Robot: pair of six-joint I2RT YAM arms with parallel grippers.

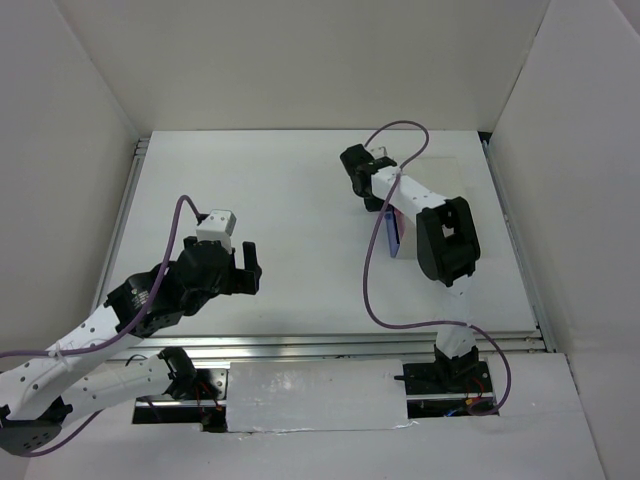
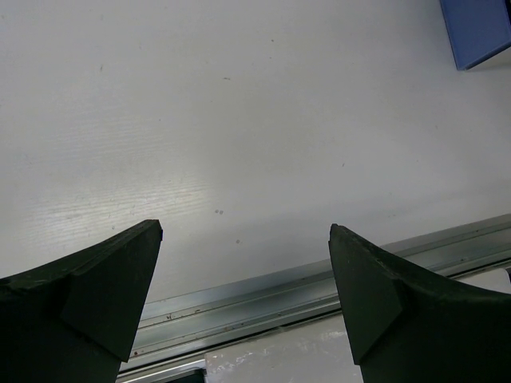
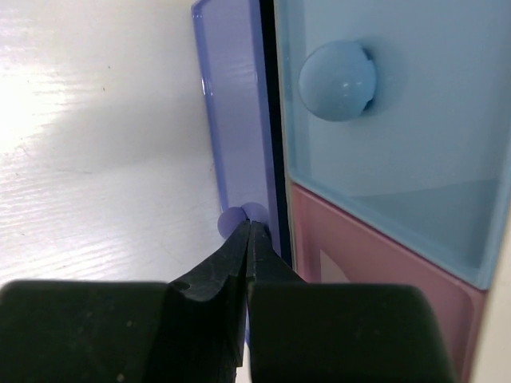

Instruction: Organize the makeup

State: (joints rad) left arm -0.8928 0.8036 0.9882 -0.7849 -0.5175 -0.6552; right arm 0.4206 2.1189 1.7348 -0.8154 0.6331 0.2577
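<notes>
R end effector (image 3: 249, 233) shut at purple knob (image 3: 231, 219), L end effector (image 2: 246, 230) open

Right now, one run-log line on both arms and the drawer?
left fingers: open, over table | right fingers: shut, tips at knob | purple drawer: partly out | makeup: none in view

The top camera looks down from behind both arms, while each wrist camera looks closely past its own jaws onto the same white table (image 1: 300, 200).
</notes>
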